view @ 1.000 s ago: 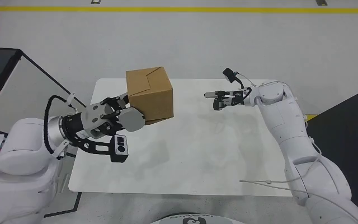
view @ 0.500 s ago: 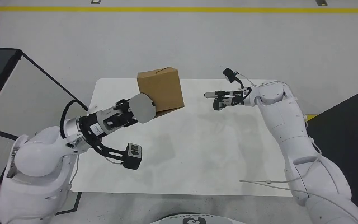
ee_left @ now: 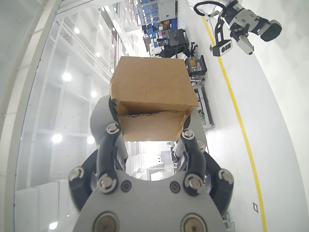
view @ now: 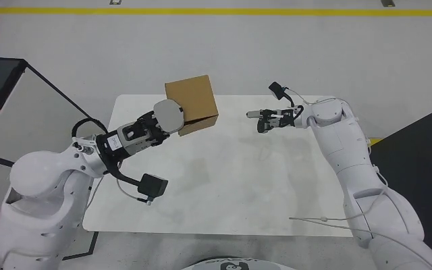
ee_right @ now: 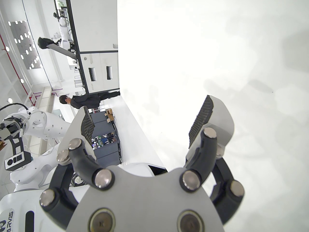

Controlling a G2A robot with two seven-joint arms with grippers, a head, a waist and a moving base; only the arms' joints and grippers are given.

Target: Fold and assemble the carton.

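Note:
A brown cardboard carton is held up above the back left part of the white table, tilted. My left gripper is shut on its lower end. In the left wrist view the carton stands out from the left gripper, whose fingers clamp its body from either side. My right gripper hangs open and holds nothing over the back right of the table, well apart from the carton. Its ribbed pads are spread wide in the right wrist view.
A black-framed cabinet stands off the table's left side. A yellow floor line runs behind the table. The table's front and middle are bare. A thin white cable lies near the front right corner.
My left arm has swung the carton to the right and toward the back while turning its wrist, so the carton has rotated. The right arm has kept still.

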